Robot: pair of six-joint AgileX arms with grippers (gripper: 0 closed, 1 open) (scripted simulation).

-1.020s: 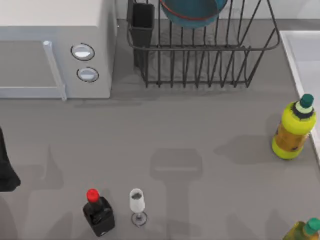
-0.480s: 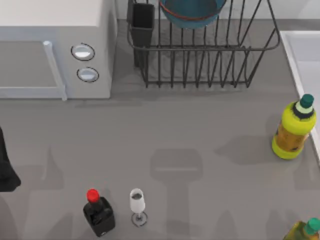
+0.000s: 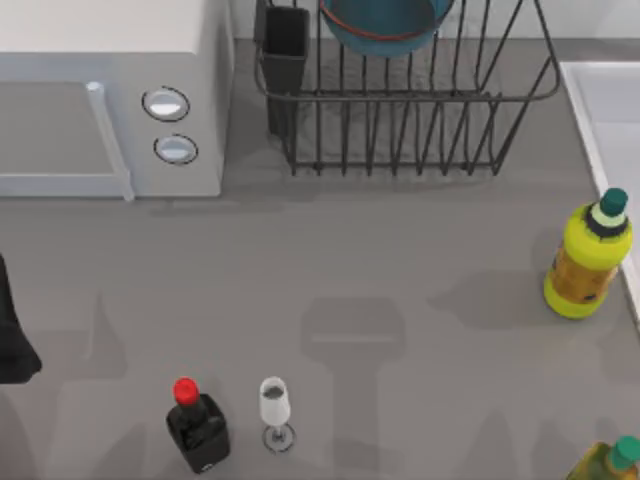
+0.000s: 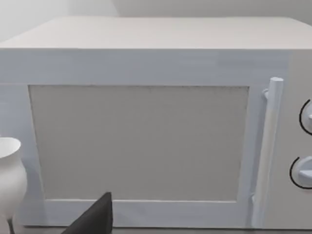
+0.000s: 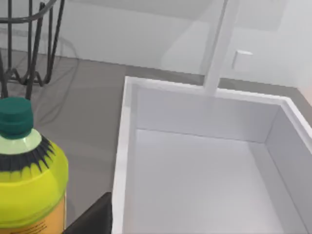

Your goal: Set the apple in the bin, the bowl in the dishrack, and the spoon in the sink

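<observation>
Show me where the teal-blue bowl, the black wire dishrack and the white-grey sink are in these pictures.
Teal-blue glazed bowl (image 3: 385,22): top view, on its blue outer wall.
Black wire dishrack (image 3: 405,96): top view, on its front rail.
Pale white-grey rectangular sink (image 5: 127,141): right wrist view, on its raised rim beside the yellow bottle.

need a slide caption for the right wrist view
Right wrist camera looking into the white sink, with a yellow green-capped bottle standing just outside its rim.

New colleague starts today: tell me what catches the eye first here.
The black dishrack at the table's far side, with the teal bowl standing in it. A bright yellow-green bottle stands at the right beside the pale sink, and a white microwave sits far left.
</observation>
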